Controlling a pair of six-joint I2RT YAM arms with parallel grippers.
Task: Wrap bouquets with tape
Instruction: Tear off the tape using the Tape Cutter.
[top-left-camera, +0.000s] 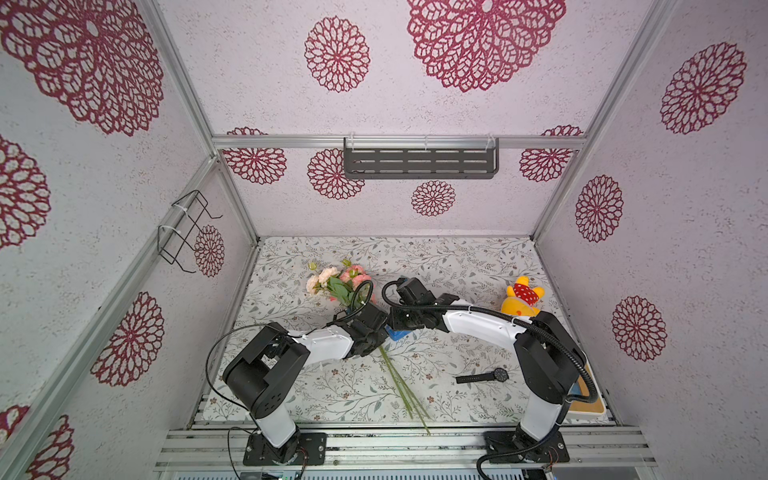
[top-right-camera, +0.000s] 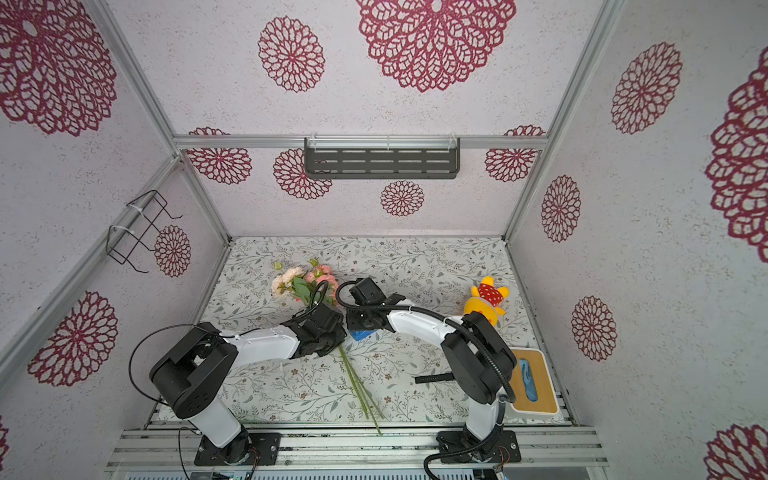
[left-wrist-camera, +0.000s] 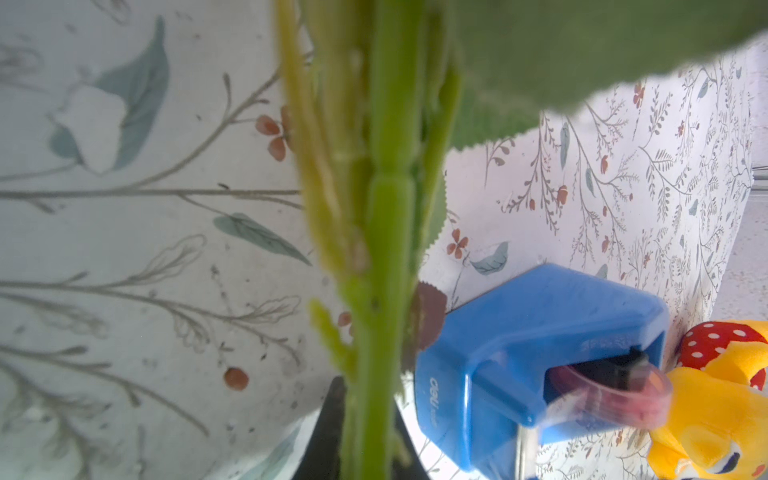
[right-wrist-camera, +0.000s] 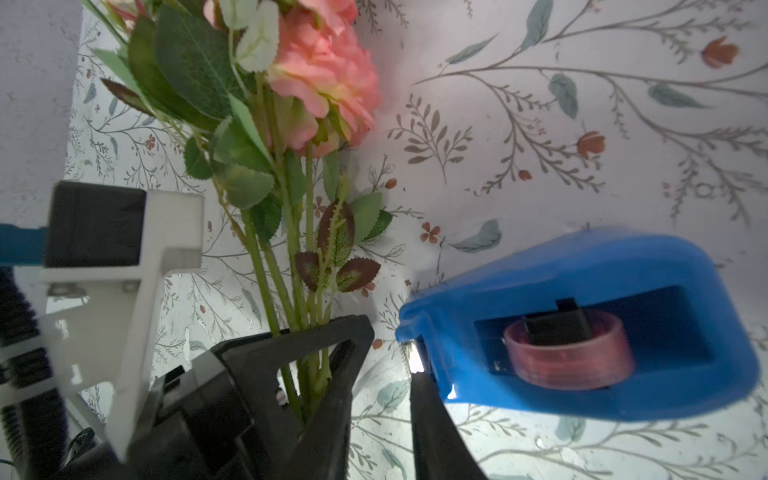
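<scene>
The bouquet (top-left-camera: 340, 282) lies on the floral tablecloth, pink and cream blooms pointing toward the back and long green stems (top-left-camera: 399, 382) toward the front edge. My left gripper (left-wrist-camera: 365, 449) is shut on the stems (left-wrist-camera: 386, 232) just below the leaves. The tape, a reddish roll (right-wrist-camera: 569, 353) in a blue dispenser (right-wrist-camera: 582, 324), stands on the cloth just right of the stems (top-right-camera: 362, 334). My right gripper (right-wrist-camera: 386, 361) hovers at the dispenser's cutter end. One of its fingers (right-wrist-camera: 432, 415) touches that end. A narrow gap showing cloth separates its jaws.
A yellow plush toy (top-left-camera: 521, 299) sits at the right rear of the cloth. A black wristwatch (top-left-camera: 484, 376) lies near the right arm's base. A wood-topped white box (top-right-camera: 536, 382) stands at the front right corner. Both wrists crowd together over the dispenser.
</scene>
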